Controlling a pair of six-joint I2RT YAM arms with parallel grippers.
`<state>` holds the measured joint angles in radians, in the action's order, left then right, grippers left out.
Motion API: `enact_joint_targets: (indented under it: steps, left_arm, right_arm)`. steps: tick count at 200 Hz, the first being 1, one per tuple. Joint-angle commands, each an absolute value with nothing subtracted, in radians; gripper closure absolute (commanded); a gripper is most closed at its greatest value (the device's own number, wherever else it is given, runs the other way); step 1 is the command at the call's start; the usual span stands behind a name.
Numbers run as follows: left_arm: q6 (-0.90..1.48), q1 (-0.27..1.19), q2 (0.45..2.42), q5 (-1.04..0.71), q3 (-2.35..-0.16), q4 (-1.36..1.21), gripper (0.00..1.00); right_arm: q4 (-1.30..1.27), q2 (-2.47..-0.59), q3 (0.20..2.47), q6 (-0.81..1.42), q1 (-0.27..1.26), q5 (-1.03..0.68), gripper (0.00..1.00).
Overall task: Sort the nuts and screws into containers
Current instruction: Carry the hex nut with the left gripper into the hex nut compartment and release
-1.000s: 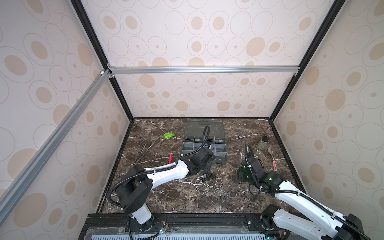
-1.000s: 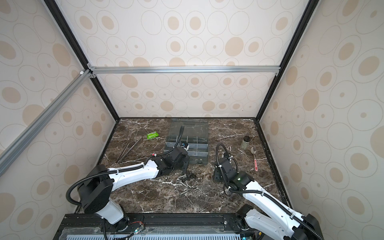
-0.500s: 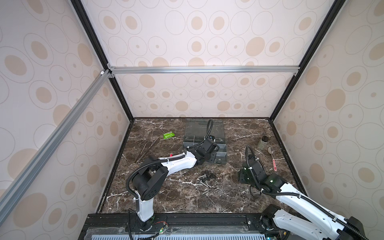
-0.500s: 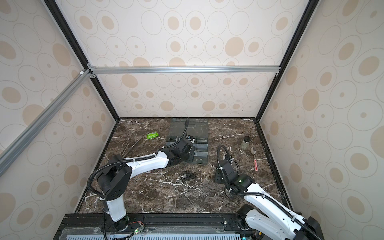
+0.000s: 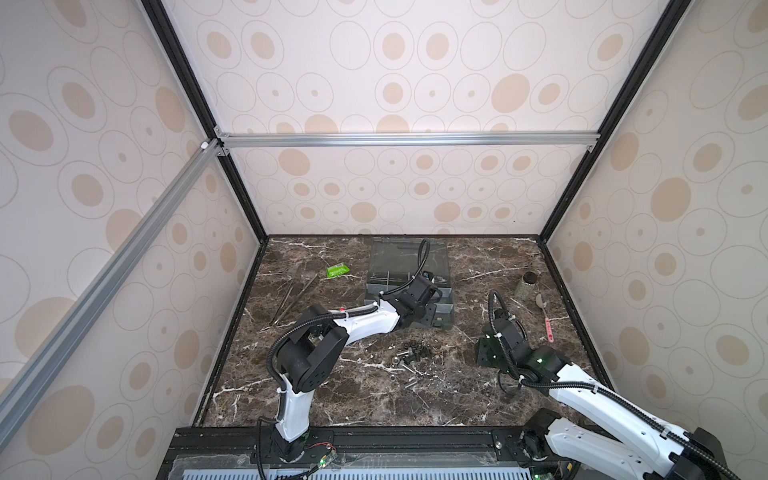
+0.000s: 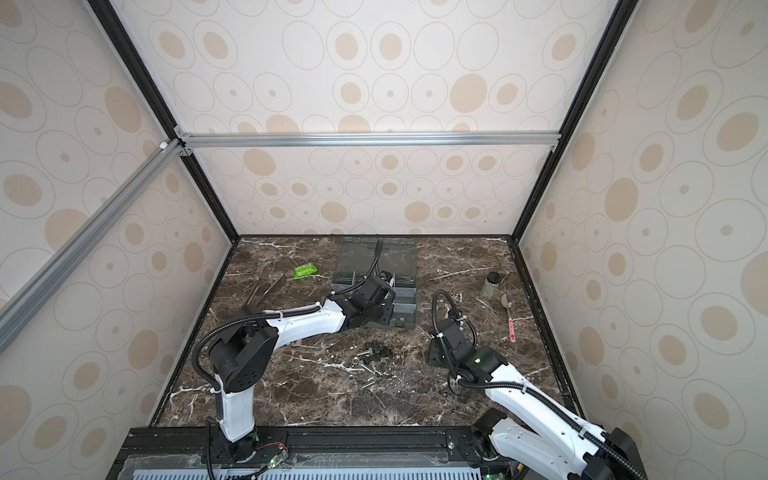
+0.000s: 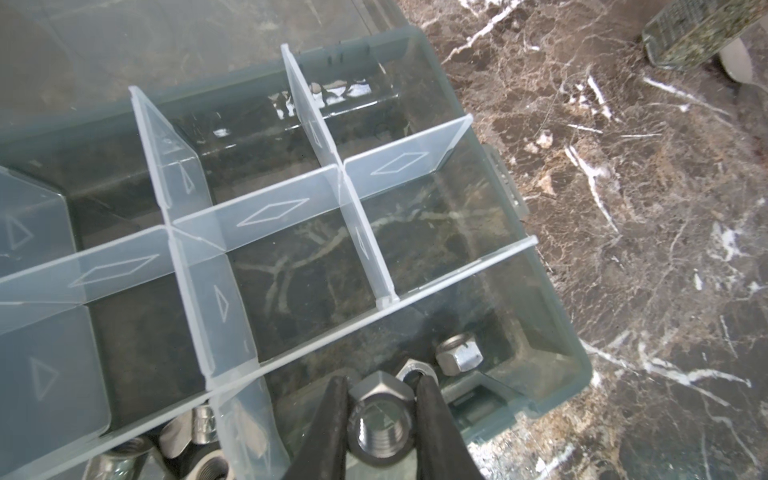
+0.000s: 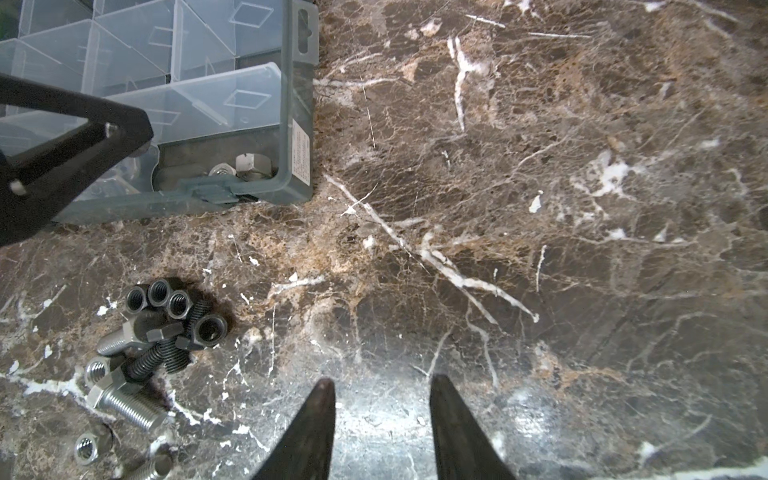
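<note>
A dark marble tabletop (image 5: 332, 395), veined in white, was seen in both top views, enclosed by walls (image 5: 395, 83) patterned with beige ovals and crossed by an aluminium bar (image 5: 407, 139). Reckoned from the table's middle, long thin tweezers (image 5: 300, 296) were laid at ten o'clock, slanted toward one o'clock. A small green packet (image 5: 336, 271) was found flat at eleven o'clock, near the tweezers' far tips but apart from them. At two o'clock a black-capped glass jar (image 5: 525, 286) was stood upright. A pink-handled spoon (image 5: 544, 316) was laid just beside it, at its five o'clock, bowl nearest the jar.
</note>
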<state>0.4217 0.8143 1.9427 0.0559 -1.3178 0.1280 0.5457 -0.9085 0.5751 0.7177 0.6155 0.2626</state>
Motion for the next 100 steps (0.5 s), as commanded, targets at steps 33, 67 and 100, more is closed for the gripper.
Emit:
enact_joint_targets:
  steps: [33,67,100]
  left_arm:
    - [0.428,0.804,1.953,0.040,-1.351,0.107,0.66]
    - [0.436,0.802,1.943,0.038,-1.336,0.095,0.63]
    - [0.441,0.798,1.932,0.039,-1.323,0.091,0.63]
  right_arm:
    - [0.558,-0.914,0.574,0.732,0.614,0.268,0.59]
    - [0.559,-0.912,0.572,0.733,0.614,0.269,0.59]
    - [0.558,-0.908,0.565,0.740,0.614,0.268,0.59]
